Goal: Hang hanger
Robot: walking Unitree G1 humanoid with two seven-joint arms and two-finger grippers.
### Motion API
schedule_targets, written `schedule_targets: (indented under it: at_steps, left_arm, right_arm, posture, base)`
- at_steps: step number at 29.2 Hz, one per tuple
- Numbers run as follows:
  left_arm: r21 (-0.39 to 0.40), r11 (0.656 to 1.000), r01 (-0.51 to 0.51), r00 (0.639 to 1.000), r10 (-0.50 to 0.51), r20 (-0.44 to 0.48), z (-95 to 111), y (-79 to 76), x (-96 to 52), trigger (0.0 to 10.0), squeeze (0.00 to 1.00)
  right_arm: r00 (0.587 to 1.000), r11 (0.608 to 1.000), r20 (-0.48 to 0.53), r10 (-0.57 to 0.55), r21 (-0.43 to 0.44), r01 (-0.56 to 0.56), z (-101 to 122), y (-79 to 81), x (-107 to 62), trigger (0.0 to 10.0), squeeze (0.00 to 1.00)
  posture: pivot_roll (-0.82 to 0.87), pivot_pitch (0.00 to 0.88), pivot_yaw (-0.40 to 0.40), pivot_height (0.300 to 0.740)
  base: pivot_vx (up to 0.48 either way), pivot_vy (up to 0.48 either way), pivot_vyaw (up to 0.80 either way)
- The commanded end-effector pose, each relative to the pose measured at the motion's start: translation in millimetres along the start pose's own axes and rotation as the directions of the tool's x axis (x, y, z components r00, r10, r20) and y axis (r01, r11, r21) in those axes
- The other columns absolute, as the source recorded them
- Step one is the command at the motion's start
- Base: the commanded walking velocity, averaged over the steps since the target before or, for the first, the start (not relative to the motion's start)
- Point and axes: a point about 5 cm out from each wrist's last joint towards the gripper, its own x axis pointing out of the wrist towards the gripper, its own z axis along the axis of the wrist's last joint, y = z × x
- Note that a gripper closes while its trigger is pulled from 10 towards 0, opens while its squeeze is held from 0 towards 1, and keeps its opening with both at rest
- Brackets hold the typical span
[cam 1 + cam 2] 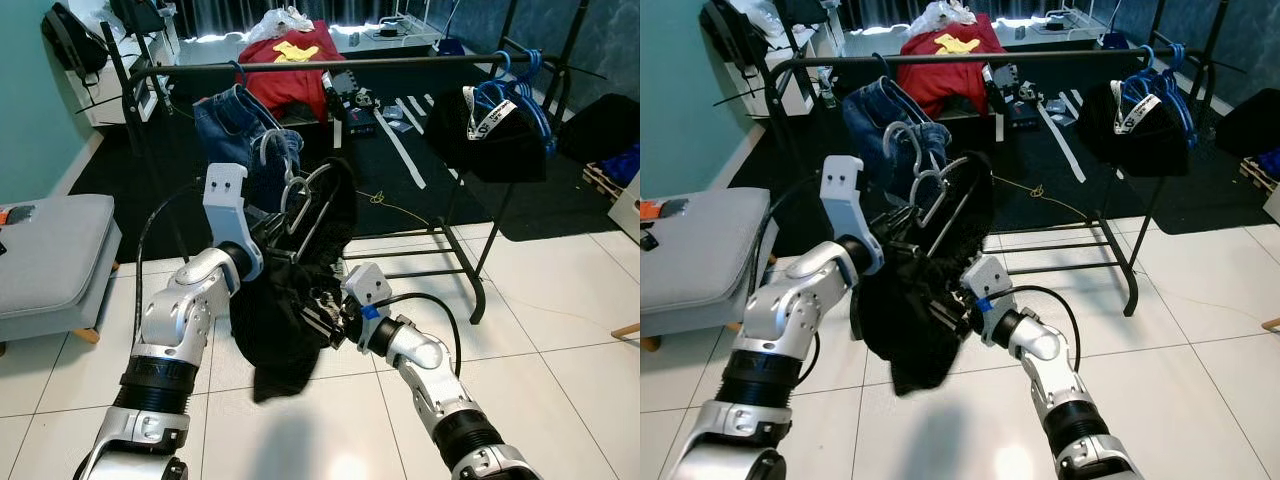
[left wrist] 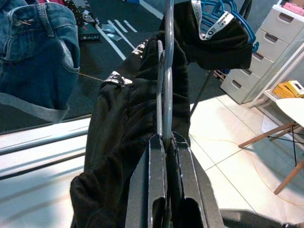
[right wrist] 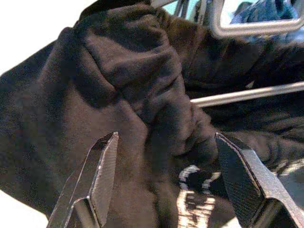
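Note:
A grey metal hanger [image 1: 302,203] carries a black garment [image 1: 295,300] that droops toward the floor. My left gripper [image 1: 268,232] is shut on the hanger's wire [image 2: 165,95], holding it below the black clothes rail [image 1: 330,66]. My right gripper [image 1: 322,322] is open, its fingers [image 3: 102,166] spread on either side of the garment's lower folds [image 3: 156,118], close to the cloth. The hanger's hook [image 1: 290,175] sits in front of the blue jeans [image 1: 240,125] that hang on the rail.
A black garment on blue hangers [image 1: 495,125] hangs at the rail's right end. The rack's legs and crossbars [image 1: 440,255] stand just behind my arms. A grey cushioned bench [image 1: 50,255] is at the left. A red cloth [image 1: 295,60] lies beyond the rail.

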Motion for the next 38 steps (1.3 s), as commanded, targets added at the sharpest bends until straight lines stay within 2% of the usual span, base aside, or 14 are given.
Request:
schedule_targets:
  at_steps: [1,5,10,17,23,24,25,33,38]
  left_arm:
    - [0.007,0.999,0.032,0.999,-0.033,0.040,11.6,-7.7,2.3,0.0,0.00]
    - [-0.006,0.999,0.044,0.998,-0.044,0.034,10.4,-9.6,2.6,0.0,0.00]
    - [-0.067,0.989,0.129,0.991,-0.128,0.027,11.3,-21.6,1.6,0.0,0.00]
    - [-0.092,0.975,0.200,0.980,-0.199,0.024,13.1,-30.0,0.0,0.0,0.00]
    - [-0.091,0.975,0.201,0.980,-0.199,0.030,14.5,-30.7,0.7,0.0,0.00]
    - [-0.085,0.977,0.194,0.981,-0.192,0.031,14.7,-29.7,1.0,0.0,0.00]
    - [-0.073,0.981,0.180,0.984,-0.178,0.027,14.6,-28.1,1.3,0.0,0.00]
    - [-0.041,0.989,0.141,0.990,-0.141,0.006,11.9,-24.3,2.0,0.0,0.00]
    - [0.014,0.992,0.125,0.992,-0.125,-0.016,9.5,-23.0,4.2,0.0,0.00]
  right_arm:
    - [0.999,0.999,0.034,0.015,-0.045,-0.013,8.7,1.6,4.8,10.0,0.00]
    - [0.998,0.998,0.056,0.039,-0.043,-0.037,12.8,2.7,6.8,10.0,0.00]
    - [0.995,0.995,0.046,0.089,-0.042,-0.087,7.8,5.4,9.6,10.0,0.00]
    - [0.996,0.994,0.027,0.089,-0.059,-0.087,5.4,3.8,11.4,10.0,0.00]
    - [0.995,0.994,0.014,0.099,-0.052,-0.098,4.0,4.2,11.3,9.8,0.00]
    - [0.995,0.994,0.020,0.102,-0.048,-0.101,4.6,4.8,11.4,1.4,0.00]
    - [0.994,0.993,0.029,0.108,-0.046,-0.107,5.1,5.4,11.6,0.0,0.00]
    - [0.990,0.991,0.063,0.129,-0.045,-0.126,7.2,10.4,13.0,0.0,0.00]
    - [0.980,0.986,0.106,0.169,-0.031,-0.166,10.8,19.2,15.3,0.0,0.00]
  posture:
    - [0.06,0.090,0.053,0.740]
    - [0.06,0.090,0.053,0.740]
    - [0.06,0.086,0.054,0.740]
    - [0.06,0.076,0.056,0.740]
    - [0.06,0.072,0.055,0.740]
    - [0.06,0.068,0.054,0.740]
    - [0.06,0.068,0.055,0.740]
    - [0.06,0.065,0.056,0.740]
    - [0.07,0.068,0.058,0.740]
  base:
    - [0.000,0.000,0.00]
    - [0.000,0.000,0.00]
    - [0.000,0.000,0.00]
    - [0.000,0.000,0.00]
    - [0.000,0.000,0.00]
    - [0.000,0.000,0.00]
    - [0.000,0.000,0.00]
    - [0.000,0.000,0.00]
    - [0.000,0.000,0.00]
